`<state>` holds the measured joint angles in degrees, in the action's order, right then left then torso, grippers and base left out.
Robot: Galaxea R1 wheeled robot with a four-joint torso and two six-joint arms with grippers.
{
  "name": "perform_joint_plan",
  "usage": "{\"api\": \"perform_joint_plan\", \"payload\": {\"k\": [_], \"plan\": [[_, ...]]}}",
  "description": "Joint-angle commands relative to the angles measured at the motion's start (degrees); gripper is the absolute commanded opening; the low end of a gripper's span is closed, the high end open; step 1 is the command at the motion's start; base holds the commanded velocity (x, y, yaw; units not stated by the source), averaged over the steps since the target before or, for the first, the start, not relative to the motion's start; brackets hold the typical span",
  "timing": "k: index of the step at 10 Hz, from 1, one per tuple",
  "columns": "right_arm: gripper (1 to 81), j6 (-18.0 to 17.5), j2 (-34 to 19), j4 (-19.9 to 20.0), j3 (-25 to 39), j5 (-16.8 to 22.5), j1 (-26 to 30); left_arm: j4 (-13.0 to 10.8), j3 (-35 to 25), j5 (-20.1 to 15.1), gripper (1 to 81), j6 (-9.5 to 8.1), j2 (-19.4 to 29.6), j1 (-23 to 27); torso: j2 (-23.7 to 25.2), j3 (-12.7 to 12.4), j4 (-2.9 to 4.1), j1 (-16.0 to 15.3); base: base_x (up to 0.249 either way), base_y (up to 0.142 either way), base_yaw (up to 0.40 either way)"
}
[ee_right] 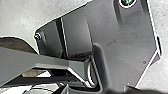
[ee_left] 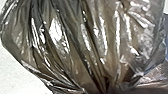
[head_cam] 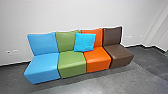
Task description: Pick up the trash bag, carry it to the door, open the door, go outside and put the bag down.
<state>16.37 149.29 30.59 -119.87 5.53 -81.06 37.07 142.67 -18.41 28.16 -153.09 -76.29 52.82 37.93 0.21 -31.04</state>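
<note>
- Looking shiny in the left wrist view: the trash bag (ee_left: 75,45).
- A blue pillow (head_cam: 85,42) leans on the couch (head_cam: 42,66).
- Cannot tell how either tool is.

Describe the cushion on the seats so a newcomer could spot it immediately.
Against the white wall stands a row of four joined seats. Propped across the green and orange backrests is a square cushion. It is bright turquoise, the only loose piece among the fixed seats.
</note>
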Motion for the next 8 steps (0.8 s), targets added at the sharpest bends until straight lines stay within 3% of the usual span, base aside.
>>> {"api": "perform_joint_plan", "payload": {"k": [1,3,4,5,8], "plan": [[81.1,0.2,5.8,-1.0,-7.0,4.4,-0.7,0.4,6.7,-5.7,1.0,1.81,-4.7,-1.8,-5.2,0.0,0.00,3.4,0.000,0.000,0.000],[81.1,0.2,9.1,-2.3,-11.4,4.4,-0.8,0.3,8.1,-5.5,1.0,1.90,-6.7,-1.7,-9.6,0.0,0.00,6.2,0.000,0.000,0.000],[81.1,0.2,9.6,-2.4,-12.0,4.4,-0.9,0.4,7.9,-5.5,1.0,2.16,-7.4,-1.2,-11.6,-3.6,0.00,7.5,0.000,0.000,0.000],[81.1,0.2,9.8,-2.6,-12.0,4.4,-1.2,0.3,8.0,-5.6,1.0,2.16,-8.6,-0.8,-13.7,-5.6,0.00,8.9,0.000,0.000,0.000],[81.1,0.2,12.4,-3.1,-15.1,3.6,-2.6,-1.2,9.7,-5.2,1.0,2.87,-11.5,-0.2,-18.4,-8.4,0.00,11.8,0.000,0.000,0.000]]}}
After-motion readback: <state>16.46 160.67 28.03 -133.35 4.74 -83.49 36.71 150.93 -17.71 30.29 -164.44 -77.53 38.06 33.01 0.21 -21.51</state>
